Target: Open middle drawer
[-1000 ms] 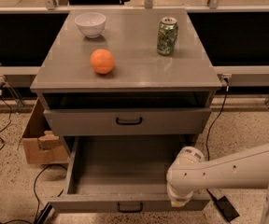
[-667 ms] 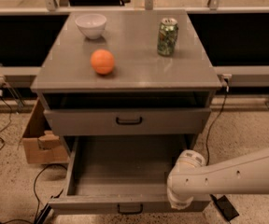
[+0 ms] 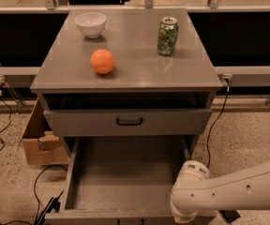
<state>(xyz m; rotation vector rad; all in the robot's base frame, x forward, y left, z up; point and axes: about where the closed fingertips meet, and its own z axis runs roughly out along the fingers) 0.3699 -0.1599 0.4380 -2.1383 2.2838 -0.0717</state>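
Camera view: the middle drawer (image 3: 125, 182) stands pulled well out of the cabinet (image 3: 125, 78), its shallow grey tray bare and its front at the bottom edge of the picture. Compared with 1 second ago the front sits slightly lower in view, so it has come out a little further, and the white arm (image 3: 238, 191) has sunk with it at the drawer's right front corner. I judge the task nearly or fully done. The upper drawer (image 3: 78, 122) is all but closed. On the cabinet top sit 1 orange (image 3: 102, 61), 1 white bowl (image 3: 90, 24) and 1 green can (image 3: 167, 35).

Hidden: the end effector lies below the arm's round joint, past the frame edge, so I cannot tell whether it is open or closed. The drawer's handle is cut off, and the lowest drawer is not visible.
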